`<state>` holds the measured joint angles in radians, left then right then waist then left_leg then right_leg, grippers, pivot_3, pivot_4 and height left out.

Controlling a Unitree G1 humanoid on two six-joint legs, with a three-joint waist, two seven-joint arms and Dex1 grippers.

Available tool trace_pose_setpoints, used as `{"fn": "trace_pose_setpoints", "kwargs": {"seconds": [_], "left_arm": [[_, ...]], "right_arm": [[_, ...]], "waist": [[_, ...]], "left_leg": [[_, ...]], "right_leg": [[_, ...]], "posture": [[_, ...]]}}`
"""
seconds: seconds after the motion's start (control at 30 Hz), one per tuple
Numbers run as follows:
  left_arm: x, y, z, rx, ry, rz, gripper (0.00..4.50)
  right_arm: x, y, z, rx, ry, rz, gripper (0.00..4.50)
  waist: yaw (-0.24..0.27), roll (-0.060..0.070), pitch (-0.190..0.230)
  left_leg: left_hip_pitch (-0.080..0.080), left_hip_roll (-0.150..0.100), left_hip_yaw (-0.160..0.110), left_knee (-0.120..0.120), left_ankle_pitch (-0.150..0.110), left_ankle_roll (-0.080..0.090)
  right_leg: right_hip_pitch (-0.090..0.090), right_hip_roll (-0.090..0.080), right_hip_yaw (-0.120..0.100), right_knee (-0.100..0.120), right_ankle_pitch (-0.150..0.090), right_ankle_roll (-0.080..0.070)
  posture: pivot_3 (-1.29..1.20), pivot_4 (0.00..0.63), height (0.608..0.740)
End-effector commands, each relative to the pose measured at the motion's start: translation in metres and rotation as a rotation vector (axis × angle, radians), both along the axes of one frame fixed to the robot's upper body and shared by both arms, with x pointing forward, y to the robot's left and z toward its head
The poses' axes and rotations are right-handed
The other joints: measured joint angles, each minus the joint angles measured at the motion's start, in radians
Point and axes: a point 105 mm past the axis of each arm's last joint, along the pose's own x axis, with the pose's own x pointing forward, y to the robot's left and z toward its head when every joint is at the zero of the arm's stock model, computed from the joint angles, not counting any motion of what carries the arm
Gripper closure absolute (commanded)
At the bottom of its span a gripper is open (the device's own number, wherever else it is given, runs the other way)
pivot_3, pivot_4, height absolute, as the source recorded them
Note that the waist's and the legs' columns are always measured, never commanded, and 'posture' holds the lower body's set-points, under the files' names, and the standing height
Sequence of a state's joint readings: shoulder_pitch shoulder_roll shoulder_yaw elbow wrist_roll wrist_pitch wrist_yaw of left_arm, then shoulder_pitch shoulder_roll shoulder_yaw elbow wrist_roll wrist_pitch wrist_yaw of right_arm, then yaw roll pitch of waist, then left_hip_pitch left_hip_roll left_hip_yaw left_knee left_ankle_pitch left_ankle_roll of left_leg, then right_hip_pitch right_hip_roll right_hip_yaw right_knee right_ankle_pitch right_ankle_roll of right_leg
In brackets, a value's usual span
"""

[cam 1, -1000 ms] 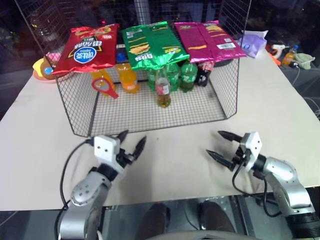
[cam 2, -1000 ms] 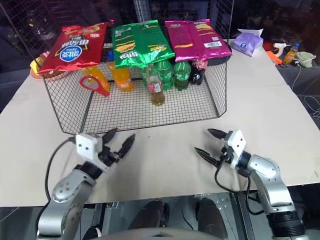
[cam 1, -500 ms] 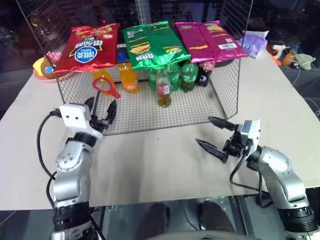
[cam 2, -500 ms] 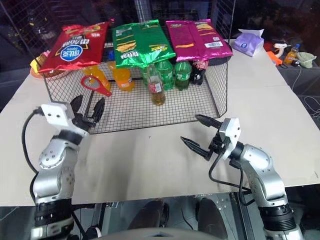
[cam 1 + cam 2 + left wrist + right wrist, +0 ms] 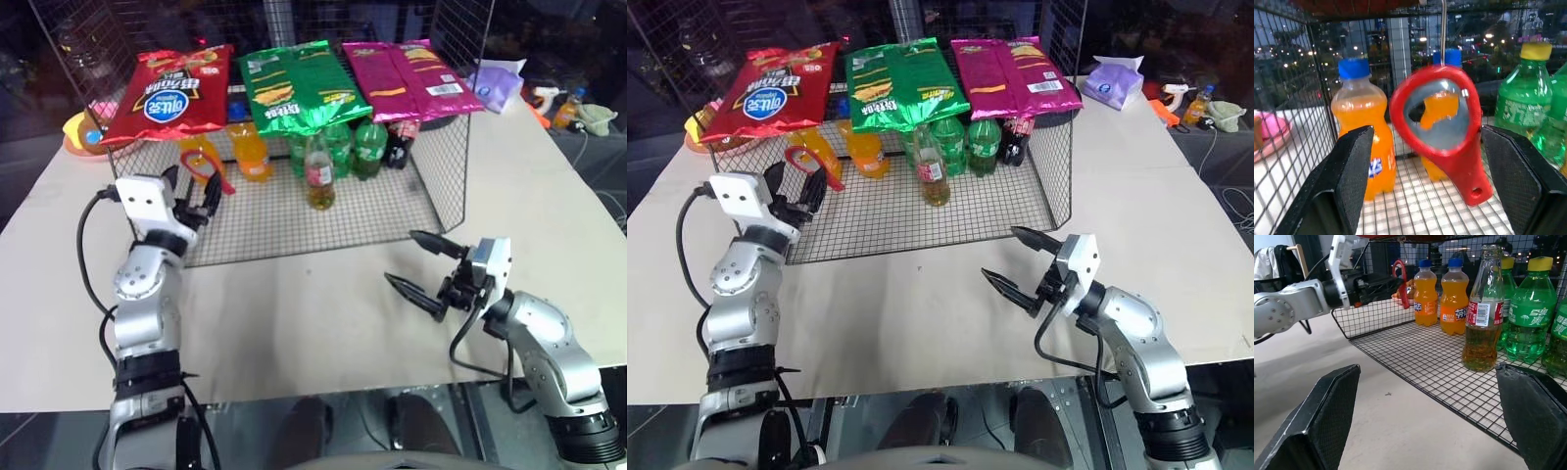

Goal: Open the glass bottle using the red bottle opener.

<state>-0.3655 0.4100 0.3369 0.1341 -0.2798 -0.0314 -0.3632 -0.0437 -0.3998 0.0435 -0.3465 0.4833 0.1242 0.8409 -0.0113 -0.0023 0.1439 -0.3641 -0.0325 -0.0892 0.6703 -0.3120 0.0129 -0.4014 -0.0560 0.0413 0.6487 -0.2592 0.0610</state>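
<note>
While both arms reach out over the beige table (image 5: 323, 323), neither one holds anything. The right gripper (image 5: 423, 266) hovers low over the table at about four o'clock in the head view, its two black fingers spread wide apart and aimed toward the wire rack (image 5: 323, 211). At about nine o'clock, the left gripper (image 5: 193, 201) sits at the rack's left front corner with its fingers apart. In the left wrist view the red bottle opener (image 5: 1442, 132) hangs between those fingers from a thin wire hook, ring head uppermost and handle pointing down. The fingers stand to either side of it, and the pictures do not show them touching it.

Farther in, the glass bottle (image 5: 319, 173) stands upright on the rack's wire floor, near the middle and toward twelve o'clock. It holds amber liquid, carries a red label, and wears a silver cap. Behind it on its left stand two orange soda bottles (image 5: 251, 152) with blue caps, and just beside it on its right stand green soda bottles (image 5: 369, 149).

On top of the rack lie a red chip bag (image 5: 168, 93), a green chip bag (image 5: 299, 86) and a pink chip bag (image 5: 411, 78).
</note>
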Motion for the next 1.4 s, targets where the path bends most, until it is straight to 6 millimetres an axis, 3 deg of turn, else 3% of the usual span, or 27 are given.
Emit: {"fn": "trace_pose_setpoints", "kwargs": {"seconds": [0.03,0.93,1.4], "left_arm": [[0.002,-0.003,0.012,0.032,-0.050,-0.006,0.90],[0.006,-0.006,0.018,0.002,-0.090,-0.003,0.90],[-0.009,-0.003,0.019,0.098,-0.130,0.122,0.90]], "right_arm": [[-0.004,0.005,0.011,0.012,-0.056,0.011,0.05],[-0.004,0.004,0.007,-0.005,-0.050,-0.008,0.05],[-0.003,0.004,0.004,-0.020,-0.044,-0.017,0.05]], "waist": [[0.000,0.000,0.000],[-0.001,0.000,0.000],[0.000,-0.001,0.000]], "left_leg": [[0.000,0.000,0.000,0.000,0.000,0.000],[0.000,0.000,0.002,0.003,0.000,0.000],[0.000,0.000,0.002,0.003,0.000,0.000]], "right_leg": [[0.000,0.000,0.000,0.000,0.000,0.000],[-0.003,0.000,0.002,0.007,0.000,0.000],[-0.003,0.000,0.003,0.008,0.000,0.000]], "posture": [[0.00,0.150,0.740],[0.00,0.150,0.740],[0.00,0.150,0.740]]}}
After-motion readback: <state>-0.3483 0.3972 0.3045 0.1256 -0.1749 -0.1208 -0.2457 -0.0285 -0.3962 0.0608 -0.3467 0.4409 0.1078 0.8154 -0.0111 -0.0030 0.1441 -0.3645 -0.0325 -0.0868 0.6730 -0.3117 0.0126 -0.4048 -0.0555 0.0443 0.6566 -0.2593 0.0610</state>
